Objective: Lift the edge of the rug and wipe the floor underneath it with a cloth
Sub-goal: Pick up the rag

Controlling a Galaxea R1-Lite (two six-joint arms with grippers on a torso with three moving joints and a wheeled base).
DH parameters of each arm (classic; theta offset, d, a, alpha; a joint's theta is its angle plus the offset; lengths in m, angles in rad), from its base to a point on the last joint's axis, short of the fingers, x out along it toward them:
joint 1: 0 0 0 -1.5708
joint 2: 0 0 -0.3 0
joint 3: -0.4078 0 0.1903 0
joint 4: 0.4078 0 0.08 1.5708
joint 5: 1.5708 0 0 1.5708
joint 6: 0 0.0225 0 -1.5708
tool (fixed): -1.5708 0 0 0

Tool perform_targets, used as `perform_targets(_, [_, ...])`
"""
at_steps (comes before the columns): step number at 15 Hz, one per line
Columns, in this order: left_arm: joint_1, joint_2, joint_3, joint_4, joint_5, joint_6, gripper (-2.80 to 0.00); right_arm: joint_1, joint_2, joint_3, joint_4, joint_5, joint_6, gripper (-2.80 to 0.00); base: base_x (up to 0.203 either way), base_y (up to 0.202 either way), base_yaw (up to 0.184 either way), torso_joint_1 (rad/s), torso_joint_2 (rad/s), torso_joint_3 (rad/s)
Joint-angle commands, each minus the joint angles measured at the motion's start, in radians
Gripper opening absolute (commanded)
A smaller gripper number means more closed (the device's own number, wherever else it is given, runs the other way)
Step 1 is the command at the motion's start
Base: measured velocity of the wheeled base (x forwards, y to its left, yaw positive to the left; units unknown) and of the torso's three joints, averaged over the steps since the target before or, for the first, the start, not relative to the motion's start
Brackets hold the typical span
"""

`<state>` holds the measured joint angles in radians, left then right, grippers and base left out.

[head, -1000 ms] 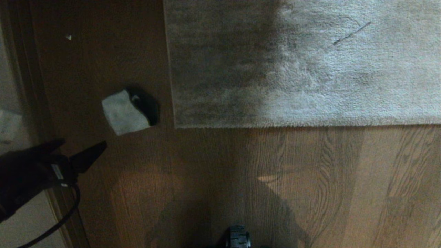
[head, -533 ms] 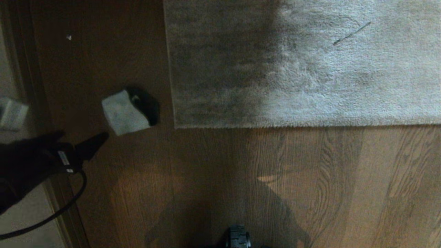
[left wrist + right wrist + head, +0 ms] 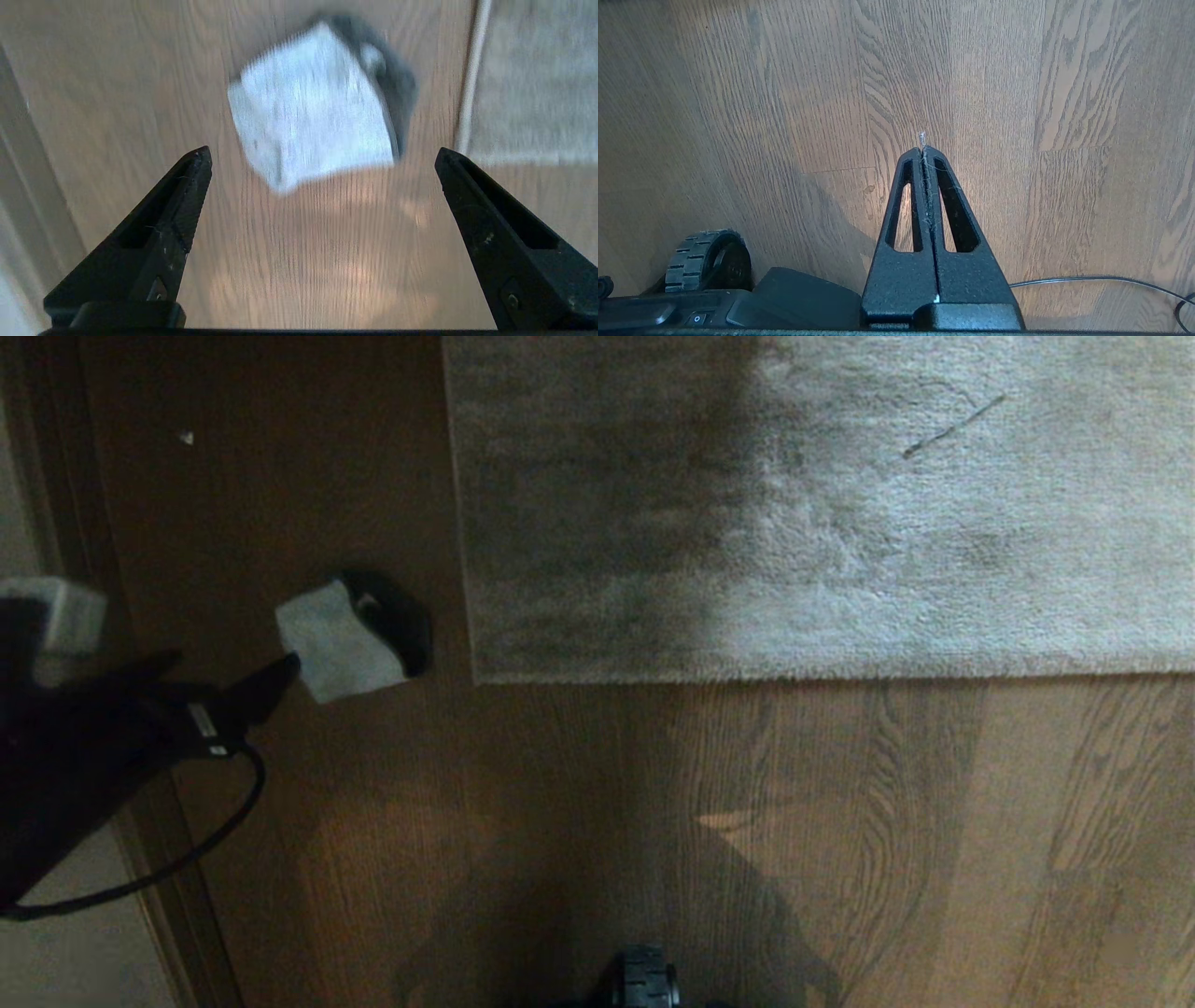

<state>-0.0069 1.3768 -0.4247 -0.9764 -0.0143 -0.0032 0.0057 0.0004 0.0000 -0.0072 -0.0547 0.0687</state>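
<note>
Left tool: the left tool (image 3: 322, 156) hangs over the floor (image 3: 579, 821) with its two black fingers (image 3: 184, 186) spread wide and nothing between them; in the head view one fingertip lies at the near corner of the cloth, though contact cannot be confirmed.
Cloth: a small pale cloth (image 3: 331, 642), folded into a rough square, lies on the bare boards just left of the rug, with a dark patch (image 3: 397, 616) showing at its far right side; the wrist view frames it ahead of the parted fingers.
Rug edge: the rug edge (image 3: 822, 674) runs straight across the boards and meets a square corner (image 3: 476, 679) close to the cloth; the rug lies flat.
Right tool: the right tool (image 3: 923, 149) points at bare planks, its fingers pressed together and holding nothing, beside a wheel (image 3: 707, 259) of the base.
Cable: a black cable (image 3: 168, 859) loops from the left arm over the floor.
Light: the near left part of the rug lies in shadow.
</note>
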Motion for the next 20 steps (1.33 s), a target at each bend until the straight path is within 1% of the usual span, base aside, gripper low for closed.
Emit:
perform_targets(1, [-0.001, 0.078, -0.003, -0.106, -0.003, -0.007, 0.0, 0.0, 0.0, 0.0, 0.0, -0.001, 0.0, -2.8, 0.0, 0.0, 0.0, 0.0, 0.0, 0.0])
perform_targets(6, [-0.001, 0.131, -0.019, -0.127, -0.003, -0.008, 0.0, 0.0, 0.0, 0.0, 0.0, -0.001, 0.0, -2.8, 0.0, 0.0, 0.0, 0.0, 0.0, 0.0])
perform_targets(7, [-0.001, 0.148, -0.022, -0.148, -0.003, -0.007, 0.0, 0.0, 0.0, 0.0, 0.0, -0.001, 0.0, -2.8, 0.0, 0.0, 0.0, 0.0, 0.0, 0.0])
perform_targets(10, [-0.002, 0.215, -0.016, -0.261, -0.003, -0.009, 0.0, 0.0, 0.0, 0.0, 0.0, -0.001, 0.0, -2.8, 0.0, 0.0, 0.0, 0.0, 0.0, 0.0])
perform_targets(15, [-0.004, 0.264, -0.017, -0.278, -0.004, -0.006, 0.0, 0.0, 0.0, 0.0, 0.0, -0.001, 0.0, -2.8, 0.0, 0.0, 0.0, 0.0, 0.0, 0.0])
perform_targets(19, [-0.007, 0.339, -0.016, -0.374, -0.003, -0.005, 0.0, 0.0, 0.0, 0.0, 0.0, -0.001, 0.0, -2.8, 0.0, 0.0, 0.0, 0.0, 0.0, 0.0])
perform_targets(20, [-0.007, 0.353, -0.016, -0.384, -0.003, -0.004, 0.0, 0.0, 0.0, 0.0, 0.0, -0.001, 0.0, -2.8, 0.0, 0.0, 0.0, 0.0, 0.0, 0.0])
